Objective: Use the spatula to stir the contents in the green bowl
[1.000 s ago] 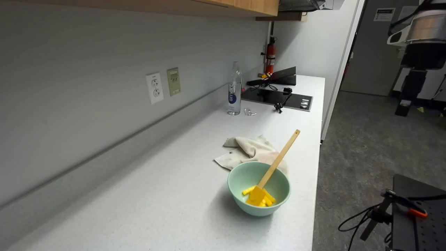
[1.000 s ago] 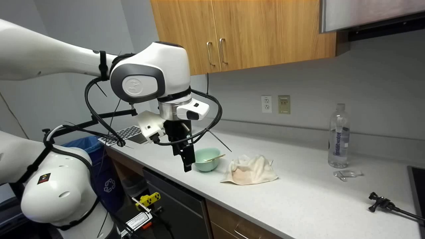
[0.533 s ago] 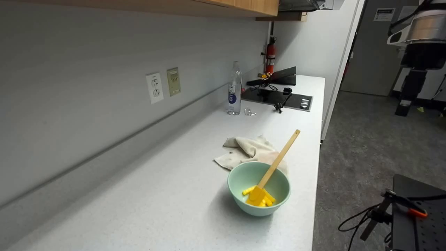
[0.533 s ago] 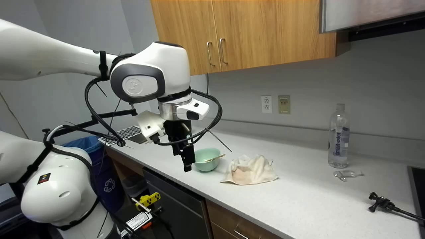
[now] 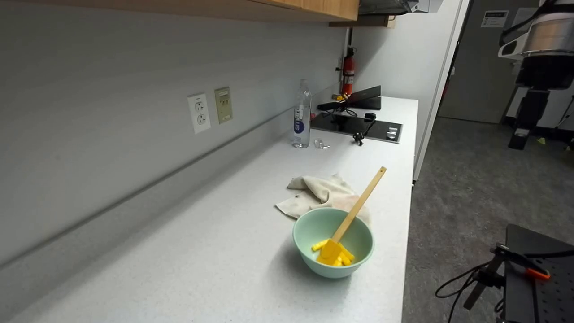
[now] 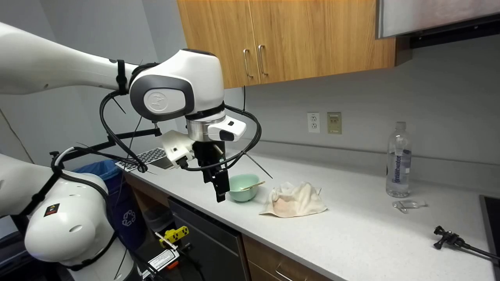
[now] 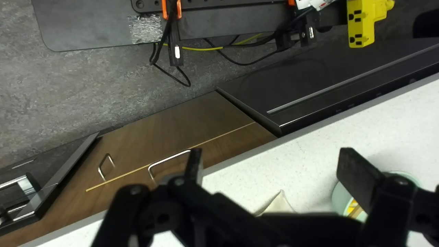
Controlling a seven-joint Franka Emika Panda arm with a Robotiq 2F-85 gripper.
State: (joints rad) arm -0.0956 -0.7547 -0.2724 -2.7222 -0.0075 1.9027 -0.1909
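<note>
The green bowl [image 5: 329,270] stands upright on the white counter near its front edge. It also shows in an exterior view [image 6: 239,196] and partly in the wrist view [image 7: 339,197]. Several yellow pieces [image 5: 346,258] lie in it. The spatula [image 5: 361,202] has a wooden handle and yellow head. Its head rests among the pieces and its handle leans over the rim, also visible in an exterior view [image 6: 253,186]. My gripper [image 7: 272,163] is open and empty, raised and apart from the bowl. It shows side-on in both exterior views [image 6: 220,191] [image 5: 520,134].
A crumpled beige cloth [image 5: 309,197] lies against the bowl's side. A water bottle [image 6: 398,168], a small clear plastic item [image 6: 410,205] and a black clamp mount [image 6: 455,240] are farther along the counter. A cooktop [image 5: 350,128] lies beyond. Wooden cabinets [image 6: 312,39] hang overhead.
</note>
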